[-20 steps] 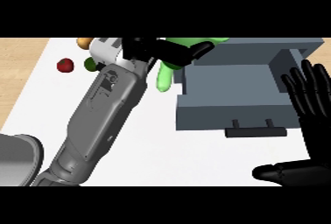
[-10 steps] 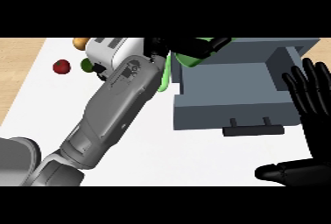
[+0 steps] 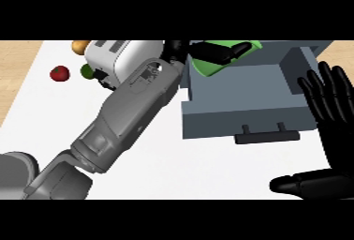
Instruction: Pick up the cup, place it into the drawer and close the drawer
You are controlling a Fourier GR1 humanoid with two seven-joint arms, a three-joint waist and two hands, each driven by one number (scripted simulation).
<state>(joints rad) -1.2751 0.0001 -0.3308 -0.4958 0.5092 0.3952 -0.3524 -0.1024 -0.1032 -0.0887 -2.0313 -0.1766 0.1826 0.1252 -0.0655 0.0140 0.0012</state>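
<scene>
Left hand (image 3: 220, 50) curled round green cup (image 3: 207, 67) | cup partly hidden

The left hand (image 3: 220, 50) curls over the green cup (image 3: 207, 65) above the drawer (image 3: 242, 101), hiding most of it, while the forearm covers part of a green object (image 3: 87, 71) left of the drawer.

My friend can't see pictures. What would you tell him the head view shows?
The robot's left hand holds a green cup over the back of an open grey drawer. Its right hand rests open beside the drawer, and a red fruit lies at the far left.
</scene>
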